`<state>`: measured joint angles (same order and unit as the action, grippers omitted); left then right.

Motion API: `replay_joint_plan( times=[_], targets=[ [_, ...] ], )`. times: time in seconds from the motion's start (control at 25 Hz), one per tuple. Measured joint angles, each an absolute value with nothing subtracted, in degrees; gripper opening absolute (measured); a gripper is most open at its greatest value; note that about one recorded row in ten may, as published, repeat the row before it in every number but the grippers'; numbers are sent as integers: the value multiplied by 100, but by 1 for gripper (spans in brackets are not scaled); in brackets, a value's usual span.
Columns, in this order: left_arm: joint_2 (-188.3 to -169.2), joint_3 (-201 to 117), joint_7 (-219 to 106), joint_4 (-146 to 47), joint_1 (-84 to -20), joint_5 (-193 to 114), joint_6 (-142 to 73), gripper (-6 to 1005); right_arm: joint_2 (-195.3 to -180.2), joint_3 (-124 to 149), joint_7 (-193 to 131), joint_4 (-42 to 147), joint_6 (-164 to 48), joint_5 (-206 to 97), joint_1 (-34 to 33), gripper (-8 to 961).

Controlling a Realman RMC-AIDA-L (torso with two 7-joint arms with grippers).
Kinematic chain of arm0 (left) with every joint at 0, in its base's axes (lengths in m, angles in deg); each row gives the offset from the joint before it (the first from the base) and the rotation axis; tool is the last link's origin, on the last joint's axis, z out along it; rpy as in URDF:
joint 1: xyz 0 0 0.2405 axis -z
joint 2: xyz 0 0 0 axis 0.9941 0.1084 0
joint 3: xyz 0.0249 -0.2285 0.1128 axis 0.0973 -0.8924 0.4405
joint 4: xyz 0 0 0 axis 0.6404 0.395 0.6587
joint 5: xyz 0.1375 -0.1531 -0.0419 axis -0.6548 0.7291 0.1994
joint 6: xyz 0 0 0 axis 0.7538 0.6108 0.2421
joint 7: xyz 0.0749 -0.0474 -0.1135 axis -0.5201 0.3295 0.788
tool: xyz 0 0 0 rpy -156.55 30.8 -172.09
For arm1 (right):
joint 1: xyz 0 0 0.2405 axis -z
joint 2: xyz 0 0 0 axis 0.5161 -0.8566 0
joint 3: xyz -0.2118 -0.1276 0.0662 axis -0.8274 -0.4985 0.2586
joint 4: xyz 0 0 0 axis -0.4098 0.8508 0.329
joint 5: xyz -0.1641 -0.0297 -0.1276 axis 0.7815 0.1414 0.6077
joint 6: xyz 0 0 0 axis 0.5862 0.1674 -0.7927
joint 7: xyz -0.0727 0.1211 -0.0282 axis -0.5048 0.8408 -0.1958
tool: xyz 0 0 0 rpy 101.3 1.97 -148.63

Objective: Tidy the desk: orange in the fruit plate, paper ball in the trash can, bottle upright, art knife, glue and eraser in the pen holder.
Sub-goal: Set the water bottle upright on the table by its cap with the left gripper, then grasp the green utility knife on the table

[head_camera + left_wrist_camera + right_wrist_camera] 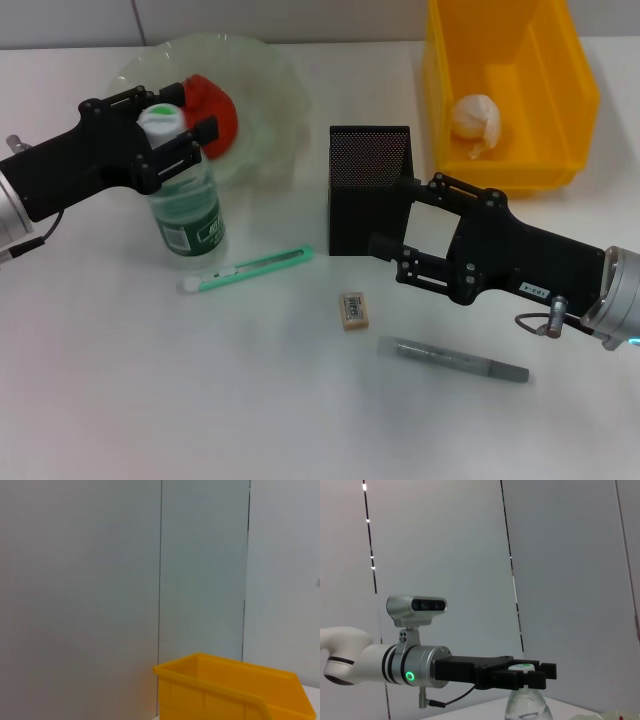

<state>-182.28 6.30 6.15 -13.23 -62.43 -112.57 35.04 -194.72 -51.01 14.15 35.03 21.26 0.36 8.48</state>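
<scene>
- Head view, nearest first: a slim grey glue pen (pixel 455 360) lies flat on the white table (pixel 200 400), with a small beige block eraser (pixel 354 309) and a green plastic art knife (pixel 245 270) beyond it, all still outside the holder.
- The right gripper (pixel 385 250) hovers high beside the black mesh pen holder (pixel 368 190), fingers released and carrying nothing, seemingly poised to pick.
- The left gripper (pixel 185 128) has its fingers clenched around the white cap of the clear green-labelled plastic bottle (pixel 188 205), which stands upright.
- Behind the bottle, the orange (pixel 212 110) sits in the translucent ruffled fruit plate (pixel 270 90).
- Farthest off, the crumpled paper ball (pixel 474 122) rests inside the glossy yellow plastic bin (pixel 560 90).
</scene>
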Motion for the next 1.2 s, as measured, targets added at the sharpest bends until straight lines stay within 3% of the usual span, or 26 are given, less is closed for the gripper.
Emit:
replay_joint_plan(
  times=[0.2,0.36,0.92,1.2],
  targets=[
    [-18234,626,619,-1323,-6257,-11246,3515,590,-19478,-5117,1423,3505,2126,36,848,722],
    [-18234,587,603,-1304,-6268,-11215,3620,659,-19480,-5107,1425,3512,2151,36,858,722],
    [-18227,394,529,-1263,-6397,-10348,5333,653,-19464,-5101,1465,3540,2172,36,921,722],
    [-18207,632,739,-1115,-6232,-11452,6271,651,-19429,-4870,1470,3528,2460,46,1109,721]
  ],
)
